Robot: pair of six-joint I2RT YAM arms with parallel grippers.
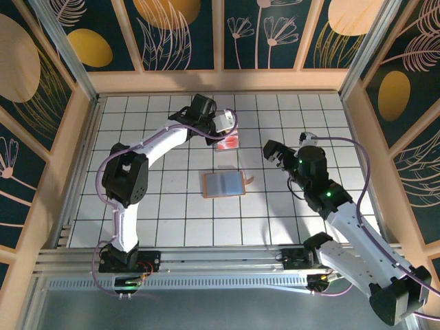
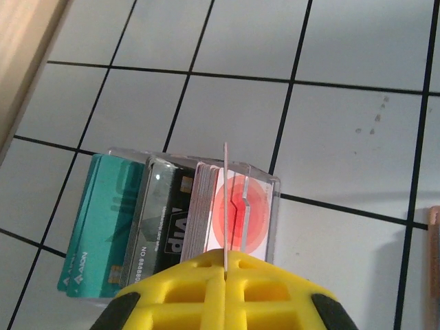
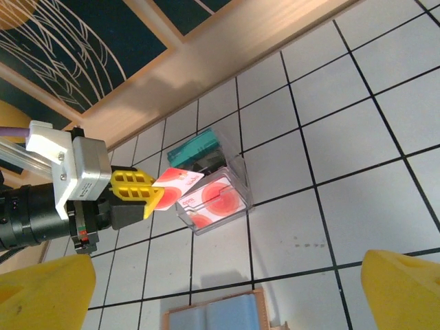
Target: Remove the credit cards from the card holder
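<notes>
**Right side open, far centre jammed**

The left arm [image 1: 155,148] slants across the left tiles. The left gripper [image 3: 157,194] hangs over the clear card box [image 1: 228,142], pinching a pink-white card [image 3: 177,181], so that spot's blocked, with the back wall [image 1: 220,81] near behind. The card holder [image 1: 223,183] lies flat and open mid-table [image 1: 172,227], bare tiles all round. The right gripper [image 1: 273,152], jaws spread, has clear tiles leading to both!

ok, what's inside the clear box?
In the clear box, side by side: teal cards, a black card, red-circle cards. The left gripper, shut on a pink-white card, covers the lower ends.
</notes>
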